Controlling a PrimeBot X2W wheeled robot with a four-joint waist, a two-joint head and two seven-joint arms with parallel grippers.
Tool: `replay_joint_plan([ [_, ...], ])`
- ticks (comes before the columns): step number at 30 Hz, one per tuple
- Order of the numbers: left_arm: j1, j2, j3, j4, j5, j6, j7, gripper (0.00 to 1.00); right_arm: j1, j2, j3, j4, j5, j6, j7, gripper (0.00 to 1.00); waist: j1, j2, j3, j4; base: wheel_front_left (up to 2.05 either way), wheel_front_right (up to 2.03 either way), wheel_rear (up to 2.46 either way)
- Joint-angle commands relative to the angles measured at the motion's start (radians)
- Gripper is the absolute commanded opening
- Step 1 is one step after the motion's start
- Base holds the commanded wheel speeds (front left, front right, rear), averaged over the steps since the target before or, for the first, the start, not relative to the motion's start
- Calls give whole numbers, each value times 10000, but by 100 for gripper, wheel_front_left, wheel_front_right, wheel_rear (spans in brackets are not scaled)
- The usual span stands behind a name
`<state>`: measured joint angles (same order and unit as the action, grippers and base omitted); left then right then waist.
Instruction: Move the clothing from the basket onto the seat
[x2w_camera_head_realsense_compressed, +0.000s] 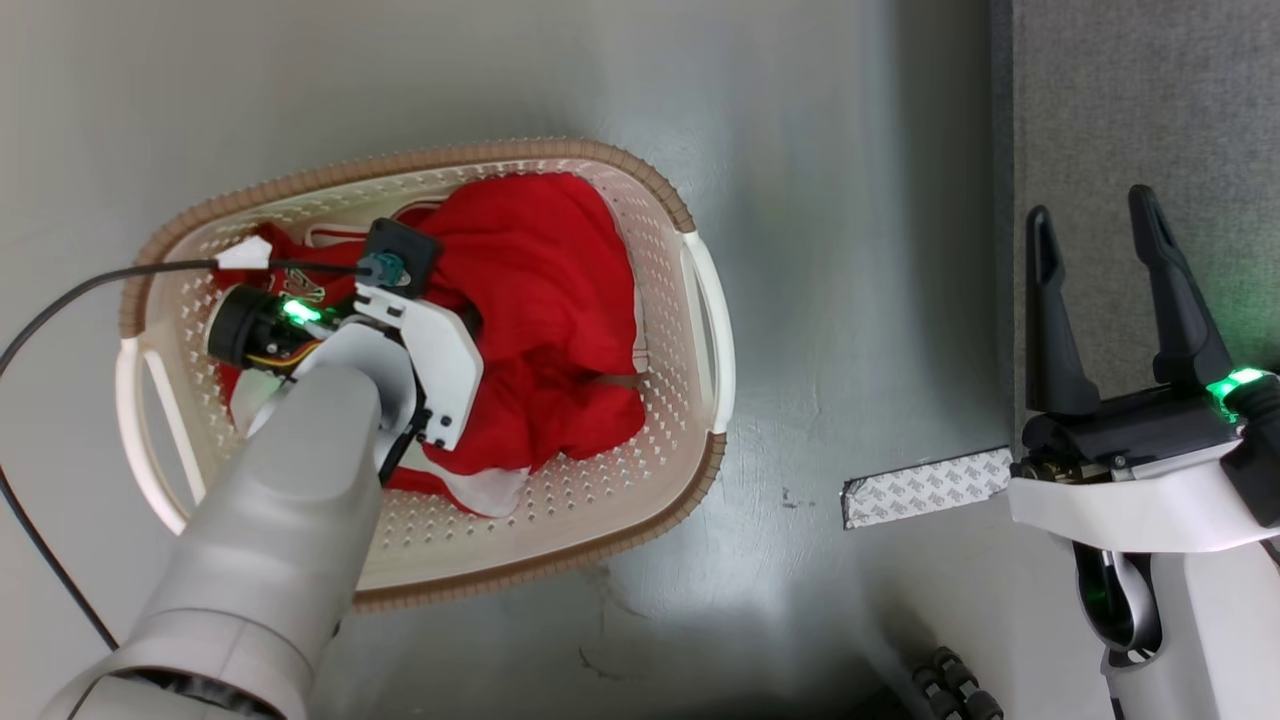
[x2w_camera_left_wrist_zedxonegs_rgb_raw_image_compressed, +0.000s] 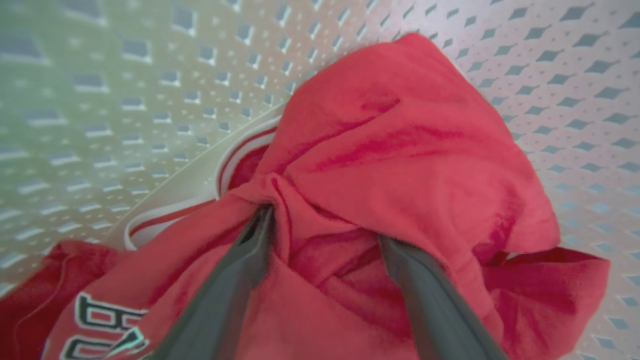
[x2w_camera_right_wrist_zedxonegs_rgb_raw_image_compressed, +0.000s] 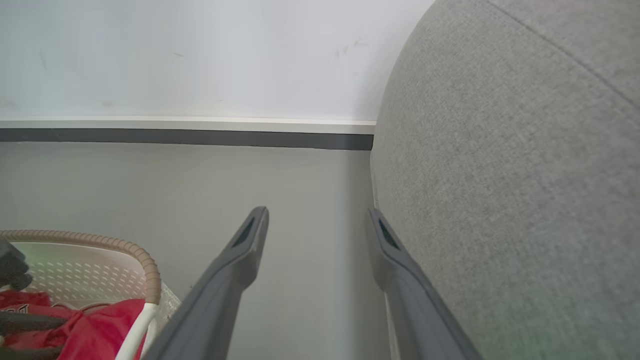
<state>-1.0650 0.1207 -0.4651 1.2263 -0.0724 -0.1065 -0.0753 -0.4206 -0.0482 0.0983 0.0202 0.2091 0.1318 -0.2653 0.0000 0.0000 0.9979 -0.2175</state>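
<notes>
Grey woven seat (x2w_camera_head_realsense_compressed: 1130, 120) at far right. Cream perforated basket (x2w_camera_head_realsense_compressed: 640, 470), brown rim, on floor (x2w_camera_head_realsense_compressed: 850, 300), holding crumpled bright red clothing (x2w_camera_head_realsense_compressed: 540, 300) with white striped trim. Left gripper (x2w_camera_left_wrist_zedxonegs_rgb_raw_image_compressed: 325, 225) down inside basket, spread wide, tips sunk in folds, nothing clamped. Right gripper (x2w_camera_head_realsense_compressed: 1092, 205) wide open, empty, beside seat

The clothing (x2w_camera_head_realsense_compressed: 540, 290) lies in the basket (x2w_camera_head_realsense_compressed: 600, 480), which stands on the floor (x2w_camera_head_realsense_compressed: 850, 200) left of the seat (x2w_camera_head_realsense_compressed: 1140, 110).
</notes>
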Motion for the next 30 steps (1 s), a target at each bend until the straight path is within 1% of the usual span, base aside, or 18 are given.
replay_joint_plan([
  [1, -126, 3, -43, 72, -119, -56, -91, 100, 0, -40, -92, 82, -81, -21, 14, 100, 0, 0, 80, 10, 0, 0, 0],
  [2, -131, -23, -82, 83, -120, -73, -151, 100, 35, -40, -102, 89, -96, -21, 16, 100, 0, 0, 103, 19, 0, 0, 0],
  [3, -143, -43, -118, 94, -118, -73, -178, 95, 58, -40, -111, 91, -92, -21, 16, 100, 0, 0, 127, 30, 0, 0, 0],
  [4, -146, -64, -146, 111, -138, -97, -225, 62, 64, -40, -120, 97, -104, -21, 16, 100, 0, 0, 147, 43, 0, 0, 0],
  [5, -144, -91, -187, 125, -156, -118, -255, 40, 62, -40, -129, 104, -109, -21, 16, 100, 0, 0, 160, 57, 0, 0, 0],
  [6, -135, -119, -223, 138, -169, -141, -283, 22, 54, -40, -138, 114, -115, -21, 16, 100, 0, 0, 166, 71, 0, 0, 0],
  [7, -118, -151, -262, 148, -201, -146, -336, 0, 35, -40, -149, 136, -110, -21, 17, 100, 0, 0, 161, 86, 0, 0, 0],
  [12, 133, -313, -314, 193, -446, -186, -522, 0, -22, -43, -198, 252, -143, -21, 16, 100, 0, 0, -94, 209, 0, 0, 0],
  [16, 536, -501, -337, 118, -721, -224, -963, 0, 106, -54, -227, 384, -335, -23, 10, 100, 0, 0, -772, 452, 0, 0, 0],
  [18, 803, -566, -354, 39, -873, -222, -1209, 0, 188, -43, -226, 476, -404, -21, 10, 100, 0, 0, -1216, 563, 0, 0, 0],
  [19, 1150, -600, -330, -52, -1078, -219, -1432, 0, 316, -40, -289, 594, -441, -21, 10, 100, 0, 0, -1739, 679, 0, 0, 0],
  [21, 1475, -613, -269, -218, -1189, -220, -1633, 0, 463, -42, -389, 694, -509, -21, 10, 100, 0, 0, -2274, 801, 0, 0, 0],
  [24, 2058, -637, -115, -537, -1489, -160, -1795, 0, 699, -39, -560, 838, -569, -21, 10, 100, 0, 0, -3109, 984, 0, 0, 0],
  [25, 2058, -637, -115, -537, -1489, -160, -1795, 0, 699, -39, -560, 838, -569, -21, 10, 100, 0, 0, -3109, 984, 0, 0, 0],
  [30, 3164, -649, 148, -1377, -1877, -59, -1888, 0, 1355, -42, -775, 1135, -699, -21, 10, 100, 0, 0, -4572, 1305, 0, 0, 0],
])
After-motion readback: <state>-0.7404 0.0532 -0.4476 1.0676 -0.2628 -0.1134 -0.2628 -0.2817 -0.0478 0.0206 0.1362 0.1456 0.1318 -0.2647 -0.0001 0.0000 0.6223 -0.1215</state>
